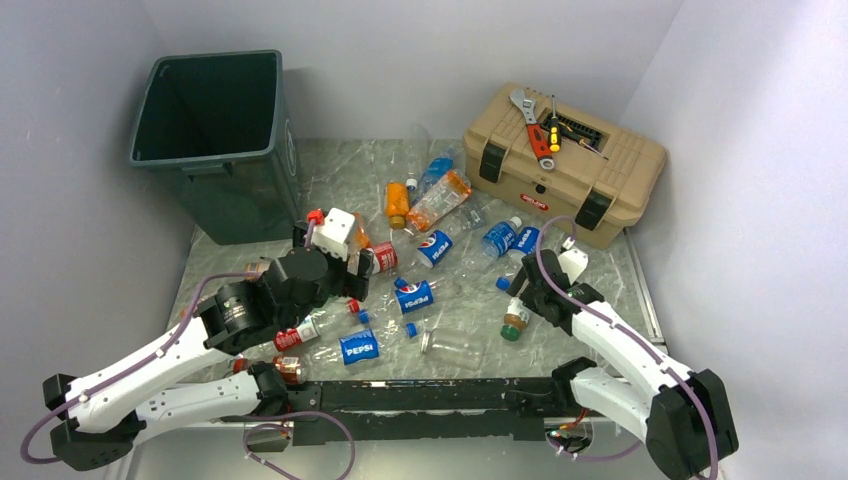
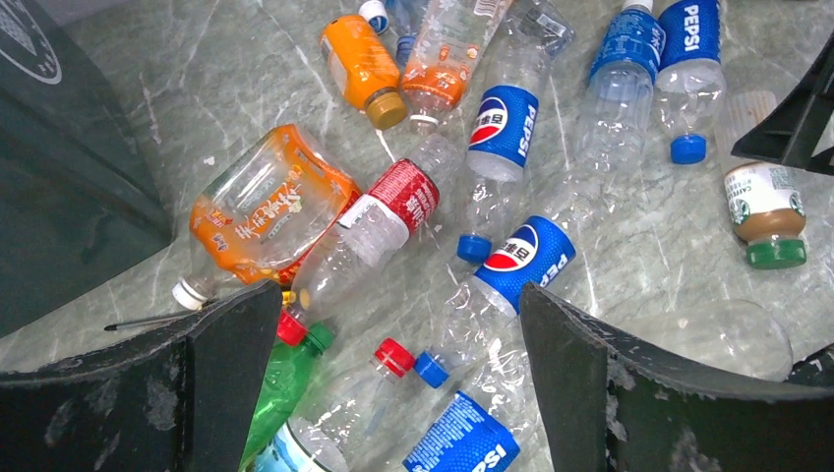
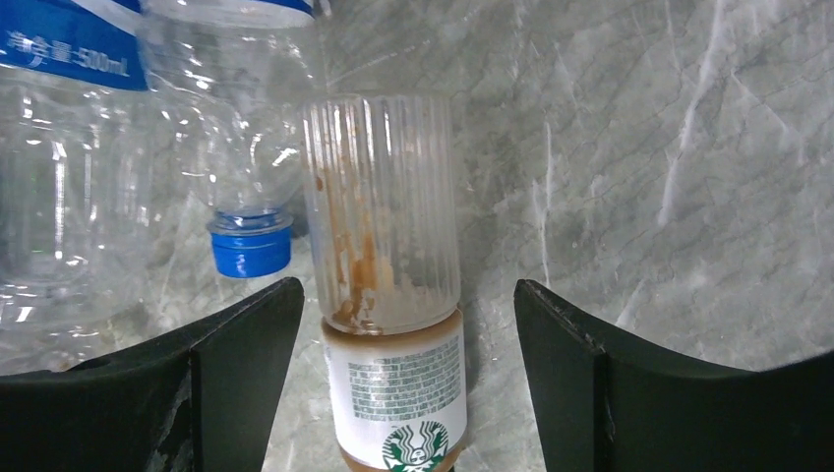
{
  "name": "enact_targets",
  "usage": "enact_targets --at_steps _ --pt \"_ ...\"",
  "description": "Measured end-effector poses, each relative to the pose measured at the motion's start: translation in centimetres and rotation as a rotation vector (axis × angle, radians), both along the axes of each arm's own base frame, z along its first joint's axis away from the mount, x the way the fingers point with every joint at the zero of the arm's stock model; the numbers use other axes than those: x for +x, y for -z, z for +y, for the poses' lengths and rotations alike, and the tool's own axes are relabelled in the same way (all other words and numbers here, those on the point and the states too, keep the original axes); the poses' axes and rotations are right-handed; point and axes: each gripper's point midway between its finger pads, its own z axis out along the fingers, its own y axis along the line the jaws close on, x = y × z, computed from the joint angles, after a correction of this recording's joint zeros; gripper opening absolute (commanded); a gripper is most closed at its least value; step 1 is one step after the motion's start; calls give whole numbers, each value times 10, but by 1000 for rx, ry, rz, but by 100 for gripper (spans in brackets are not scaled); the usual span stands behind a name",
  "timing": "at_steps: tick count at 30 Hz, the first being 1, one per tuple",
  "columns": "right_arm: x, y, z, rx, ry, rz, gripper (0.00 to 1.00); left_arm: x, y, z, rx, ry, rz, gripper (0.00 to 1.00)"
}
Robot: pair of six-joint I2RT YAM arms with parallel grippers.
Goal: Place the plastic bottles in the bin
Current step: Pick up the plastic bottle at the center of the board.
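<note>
Right gripper [image 3: 403, 293]: we find it spread wide and empty, one finger on either side of the coffee bottle [image 3: 390, 246], with a gap showing on both sides.
Bottle's lie: on its side on the table [image 1: 340, 185], just beside a clear blue-capped bottle [image 3: 241, 167]; we record no contact with either finger.
Long axis: runs straight out from the wrist camera, crosswise to the line the fingers close along. The label end is nearest the wrist, the ribbed body farther out. We judge this a sound alignment for a squeeze across the body.
Nearer arm: the right, plainly. The left gripper [image 2: 398, 295] hangs spread and empty above the heap of bottles [image 1: 430, 235] in mid-table.
Right arm pose: reaching forward from its near-right base, elbow bent, wrist pitched down over the bottle.
Bin [image 1: 240, 195]: upright, mouth open, at the far left corner, well apart from the right gripper, with the heap and the left arm between.
Bottles in bin: none that we can see.
Next move, in our judgement: close, lift clear, carry leftward over the heap. The risk is nudging the blue-capped neighbour.
</note>
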Motion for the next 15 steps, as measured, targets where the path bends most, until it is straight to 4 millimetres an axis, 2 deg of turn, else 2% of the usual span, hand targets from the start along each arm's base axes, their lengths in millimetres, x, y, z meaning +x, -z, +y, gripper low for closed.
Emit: enact_targets --at_steps 7,15 --pt "-1 13 2 11 -24 6 73 -3 0 -5 3 40 4 90" --pt "-1 22 8 29 -55 -1 62 -5 1 -8 5 67 6 89"
